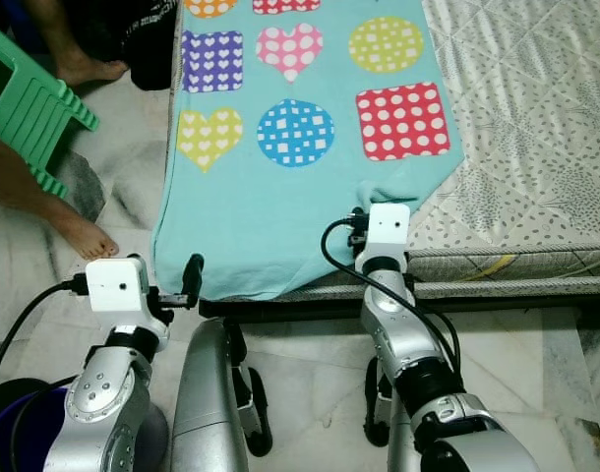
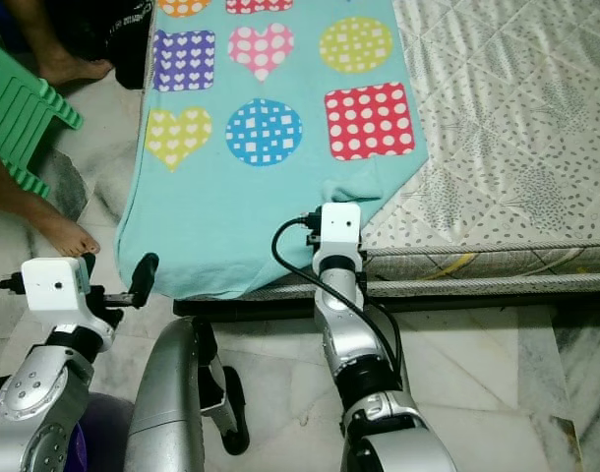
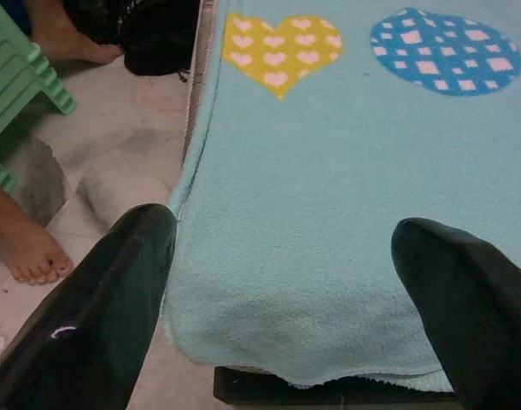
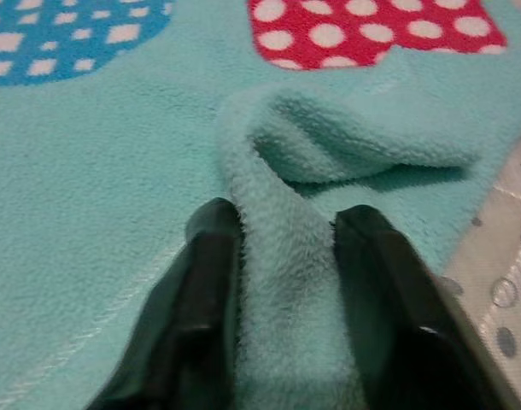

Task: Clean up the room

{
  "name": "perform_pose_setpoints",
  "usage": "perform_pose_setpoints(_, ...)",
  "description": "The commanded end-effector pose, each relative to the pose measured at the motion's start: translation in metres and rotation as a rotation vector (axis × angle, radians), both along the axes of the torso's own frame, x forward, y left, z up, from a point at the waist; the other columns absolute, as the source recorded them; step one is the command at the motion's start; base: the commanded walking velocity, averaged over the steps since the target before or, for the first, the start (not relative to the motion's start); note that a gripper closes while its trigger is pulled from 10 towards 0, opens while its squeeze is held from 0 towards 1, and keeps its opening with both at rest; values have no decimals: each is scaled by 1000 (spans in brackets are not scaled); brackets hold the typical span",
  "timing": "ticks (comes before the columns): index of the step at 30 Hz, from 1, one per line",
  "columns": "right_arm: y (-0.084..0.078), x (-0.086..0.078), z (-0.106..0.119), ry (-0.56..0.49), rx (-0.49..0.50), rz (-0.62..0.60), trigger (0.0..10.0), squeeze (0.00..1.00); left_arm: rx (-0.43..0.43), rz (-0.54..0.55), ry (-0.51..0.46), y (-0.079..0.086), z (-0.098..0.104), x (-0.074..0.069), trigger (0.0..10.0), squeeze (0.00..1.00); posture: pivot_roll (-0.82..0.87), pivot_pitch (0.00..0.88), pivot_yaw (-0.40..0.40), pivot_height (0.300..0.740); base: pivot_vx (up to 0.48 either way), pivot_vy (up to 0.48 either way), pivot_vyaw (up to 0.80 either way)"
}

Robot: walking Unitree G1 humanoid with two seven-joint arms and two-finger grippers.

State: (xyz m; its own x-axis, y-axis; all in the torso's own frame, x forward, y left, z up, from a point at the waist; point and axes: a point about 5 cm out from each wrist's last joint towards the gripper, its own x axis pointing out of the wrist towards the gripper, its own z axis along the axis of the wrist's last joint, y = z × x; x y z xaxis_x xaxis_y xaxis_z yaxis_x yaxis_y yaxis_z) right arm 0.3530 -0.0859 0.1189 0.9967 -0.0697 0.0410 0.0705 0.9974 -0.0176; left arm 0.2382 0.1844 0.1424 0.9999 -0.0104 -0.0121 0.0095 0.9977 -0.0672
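- A light blue fleece blanket [image 1: 280,211] with bright hearts, circles and squares lies flat on the mattress [image 1: 536,128] in the middle of the head views. Its near edge hangs a little over the bed's dark frame [image 1: 310,307].
- The right gripper [image 4: 286,248] is at the blanket's near right corner, in the lower middle of the left eye view. Its two black fingers [image 4: 205,282] are squeezed on a raised fold of the blanket.
- The left gripper [image 3: 286,256] is at the blanket's near left corner, in the lower left of the left eye view. Its fingers [image 3: 115,290] are spread wide apart, holding nothing.
- A green plastic stool [image 1: 25,108] stands on the marble floor [image 1: 123,157] in the upper left.
- A person's bare foot [image 1: 79,234] is on the floor at the left, beside the stool.
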Motion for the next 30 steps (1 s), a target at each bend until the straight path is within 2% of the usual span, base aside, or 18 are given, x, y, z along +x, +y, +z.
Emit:
perform_pose_setpoints(1, -3, -5, -9, 27, 23, -12, 0, 0, 5, 19, 35, 5, -8, -4, 10000, 0, -10, 392, 105, 567, 0, 0, 0)
perform_pose_setpoints(16, -21, -10, -13, 62, 84, -76, 0, 0, -7, 20, 29, 3, -9, -2, 10000, 0, -22, 384, 101, 567, 0, 0, 0)
perform_pose_setpoints(22, -40, -15, -7, 52, 102, -103, 0, 0, -6, 27, 30, 5, -9, -4, 10000, 0, -25, 375, 95, 567, 0, 0, 0)
perform_pose_setpoints(27, -48, -19, -7, 48, 98, -112, 0, 0, -7, 28, 31, 5, -9, -5, 10000, 0, -30, 376, 94, 567, 0, 0, 0)
perform_pose_setpoints(30, -60, -28, -10, 78, 102, -142, 0, 0, -9, 25, 33, 4, -10, -5, 10000, 0, -32, 377, 95, 567, 0, 0, 0)
